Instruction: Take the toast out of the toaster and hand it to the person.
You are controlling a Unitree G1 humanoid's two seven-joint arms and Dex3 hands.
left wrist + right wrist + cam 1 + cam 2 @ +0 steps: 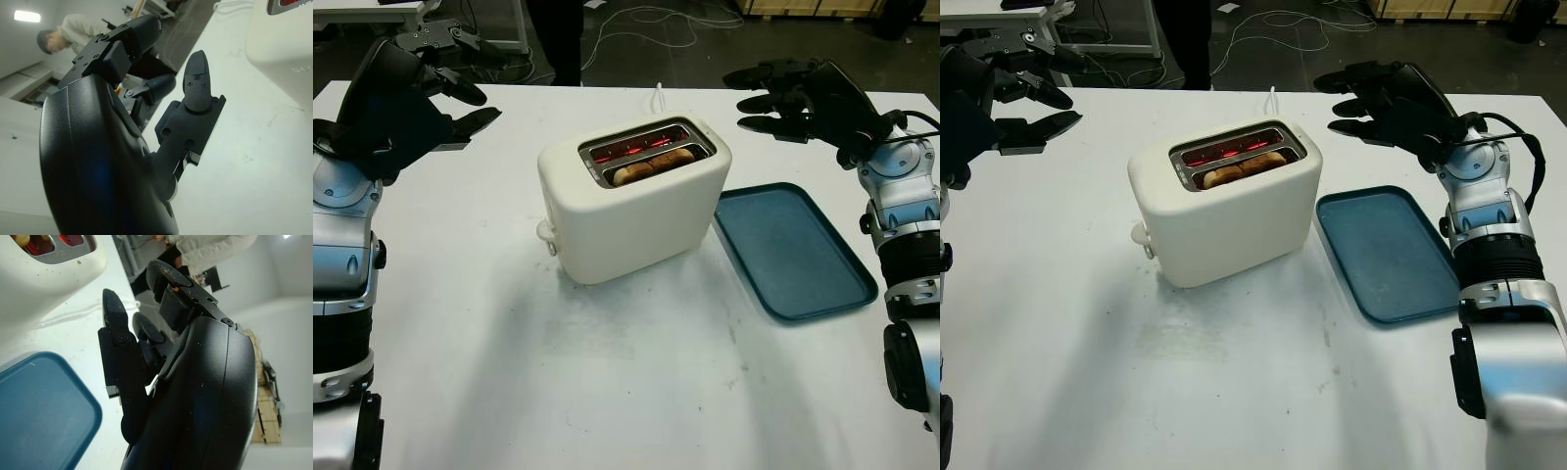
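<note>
Toast [653, 164] sitting in toaster [631, 199] slot, tray [793, 251] bare; holding my left hand [435, 83] and right hand [783, 98] spread, gripping nothing.

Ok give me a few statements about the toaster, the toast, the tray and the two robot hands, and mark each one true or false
1. The toast sits in a slot of the toaster. True.
2. The blue tray carries a slice of toast. False: nothing lies on it.
3. The left robot hand holds the toast. False: it is open, raised to the toaster's left.
4. The right robot hand is open, up beyond the tray. True.
5. The toaster lies on its side. False: it stands upright, slots up.
</note>
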